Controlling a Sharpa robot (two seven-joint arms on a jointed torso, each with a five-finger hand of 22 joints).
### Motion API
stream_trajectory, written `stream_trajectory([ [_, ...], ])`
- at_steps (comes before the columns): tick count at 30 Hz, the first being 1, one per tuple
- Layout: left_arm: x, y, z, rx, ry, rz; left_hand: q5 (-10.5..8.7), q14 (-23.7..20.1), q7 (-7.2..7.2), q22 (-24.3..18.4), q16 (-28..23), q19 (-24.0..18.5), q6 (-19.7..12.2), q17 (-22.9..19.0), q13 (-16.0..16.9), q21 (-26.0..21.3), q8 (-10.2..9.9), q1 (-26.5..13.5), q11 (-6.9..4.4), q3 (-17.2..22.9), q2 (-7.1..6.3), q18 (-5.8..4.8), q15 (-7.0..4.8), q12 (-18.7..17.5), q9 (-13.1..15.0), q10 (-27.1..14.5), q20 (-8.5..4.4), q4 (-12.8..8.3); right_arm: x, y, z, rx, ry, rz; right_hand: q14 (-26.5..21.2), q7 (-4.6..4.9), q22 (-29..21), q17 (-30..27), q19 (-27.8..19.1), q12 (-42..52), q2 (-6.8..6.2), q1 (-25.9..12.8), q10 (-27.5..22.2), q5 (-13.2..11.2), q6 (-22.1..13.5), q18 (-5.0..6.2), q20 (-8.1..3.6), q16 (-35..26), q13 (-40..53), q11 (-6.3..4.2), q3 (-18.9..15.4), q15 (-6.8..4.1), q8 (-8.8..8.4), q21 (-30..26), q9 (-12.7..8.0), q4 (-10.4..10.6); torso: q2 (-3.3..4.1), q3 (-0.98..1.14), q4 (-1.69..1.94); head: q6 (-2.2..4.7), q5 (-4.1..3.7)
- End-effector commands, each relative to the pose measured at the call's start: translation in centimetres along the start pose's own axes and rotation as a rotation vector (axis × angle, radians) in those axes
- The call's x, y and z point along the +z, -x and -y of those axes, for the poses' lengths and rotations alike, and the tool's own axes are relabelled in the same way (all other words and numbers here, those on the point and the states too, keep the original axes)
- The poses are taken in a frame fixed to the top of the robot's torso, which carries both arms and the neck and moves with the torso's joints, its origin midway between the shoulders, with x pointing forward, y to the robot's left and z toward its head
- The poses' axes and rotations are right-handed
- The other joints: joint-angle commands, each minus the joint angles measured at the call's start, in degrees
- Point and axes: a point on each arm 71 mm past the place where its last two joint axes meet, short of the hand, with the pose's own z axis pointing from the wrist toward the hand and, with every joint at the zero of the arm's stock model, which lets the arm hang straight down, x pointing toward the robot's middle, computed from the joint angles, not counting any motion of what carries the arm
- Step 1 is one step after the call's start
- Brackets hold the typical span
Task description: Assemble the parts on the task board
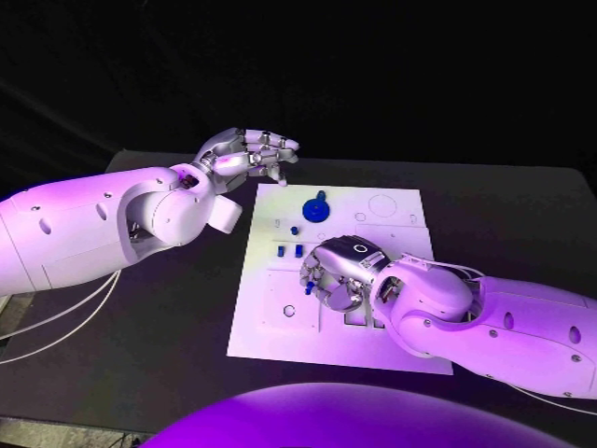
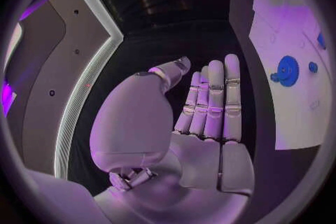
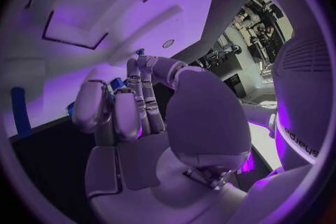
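Task board [image 1: 274, 308], a flat white rectangular plate with a matte face, lies in the middle of the black table [image 1: 151, 355], its long side running from 12 toward 6 o'clock in the head view. Faint outlined circles and recesses mark its surface. Near its 12 o'clock end sits a blue gear [image 1: 316, 209], round and toothed with a small hub; the left wrist view shows it [image 2: 287, 71] flat on the plate with a smaller blue knob [image 2: 313, 67] just beside it. Several small blue parts [image 1: 291, 250] lie near the board's centre, at about 9 o'clock from the right hand.

Right hand [image 1: 339, 273], silver and glossy with rounded segmented fingers, hangs palm-down over the middle of the board. In the right wrist view its fingers [image 3: 133, 106] curl inward and a small blue piece [image 3: 117, 83] shows at the fingertips; whether it is pinched or merely behind them I cannot tell.

Left hand [image 1: 249, 152] floats off the board's 11 o'clock corner, above the bare table. The left wrist view shows it [image 2: 203, 117] flat, fingers straight and pressed side by side, thumb angled off, nothing in it.
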Motion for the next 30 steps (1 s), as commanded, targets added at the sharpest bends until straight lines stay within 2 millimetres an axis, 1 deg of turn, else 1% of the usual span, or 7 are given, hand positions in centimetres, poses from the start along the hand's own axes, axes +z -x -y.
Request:
stream_trajectory([
  [1,0.03,-0.27,0.10,-0.006,-0.006,-0.021,-0.19,-0.29,-0.01,-0.08,-0.24,-0.08,-0.27,-0.07,-0.07,-0.35,0.22,0.22,-0.08,-0.36,0.17,0.72,0.08,-0.16,0.08,-0.43,0.29,-0.04,0.06,-0.29,0.00,-0.018,-0.004,-0.023,2.03,0.08,-0.05,-0.08,-0.10,0.23,0.79,0.22,0.85,0.40,0.22,-0.59,-0.18,0.14,0.08,-0.55,0.44,-0.38,0.14,-0.10,0.03,-0.01,0.01,0.01,-0.01,0.01,0.03],
  [13,-0.01,-0.28,0.12,-0.007,-0.006,-0.023,-0.19,-0.29,-0.01,-0.08,-0.24,-0.08,-0.27,-0.07,-0.07,-0.35,0.22,0.22,-0.08,-0.36,0.17,0.72,0.08,-0.16,0.08,-0.43,0.29,-0.04,0.36,-0.72,0.13,-0.042,-0.022,-0.053,2.02,0.09,-0.12,-0.15,-0.15,0.22,0.79,0.20,0.83,0.39,0.18,-0.57,-0.18,0.11,0.09,-0.54,0.46,-0.37,0.14,-0.16,0.05,-0.01,-0.01,-0.02,0.03,0.01,0.09],
  [18,-0.03,-0.27,0.12,-0.007,-0.006,-0.023,-0.20,-0.26,0.02,-0.11,-0.17,-0.01,-0.41,-0.04,-0.06,-0.38,0.33,0.21,-0.05,-0.47,0.18,0.73,0.11,-0.09,0.11,-0.58,0.32,-0.03,0.39,-0.90,0.02,-0.046,-0.016,-0.070,2.01,0.11,-0.21,-0.23,-0.21,0.19,0.76,0.15,0.79,0.38,0.13,-0.55,-0.17,0.07,0.09,-0.53,0.47,-0.36,0.14,-0.25,0.06,-0.01,-0.01,-0.03,-0.03,0.01,0.16],
  [27,-0.03,-0.25,0.12,-0.007,-0.005,-0.024,-0.20,-0.26,0.02,-0.11,-0.17,-0.01,-0.41,-0.04,-0.06,-0.38,0.33,0.21,-0.05,-0.47,0.18,0.73,0.11,-0.09,0.11,-0.58,0.32,-0.03,0.24,-1.10,-0.27,-0.038,0.004,-0.093,1.99,0.24,-0.18,-0.33,-0.32,0.08,0.17,-0.46,0.61,0.17,-0.10,-0.55,-0.06,0.20,0.17,-0.44,-0.13,-0.26,0.29,-0.30,0.32,0.00,-0.04,-0.02,-0.03,0.01,0.21],
  [30,-0.04,-0.23,0.12,-0.007,-0.005,-0.023,-0.20,-0.26,0.02,-0.11,-0.17,-0.01,-0.41,-0.04,-0.06,-0.38,0.33,0.21,-0.05,-0.47,0.18,0.73,0.11,-0.09,0.11,-0.58,0.32,-0.03,0.15,-1.12,-0.25,-0.035,0.004,-0.097,1.97,0.25,-0.16,-0.45,-0.38,0.03,-0.07,-0.91,0.51,0.05,-0.21,-0.54,0.01,0.29,0.25,-0.44,-1.07,-0.21,0.53,-0.37,0.62,0.10,-0.05,-0.02,-0.02,0.01,0.21],
])
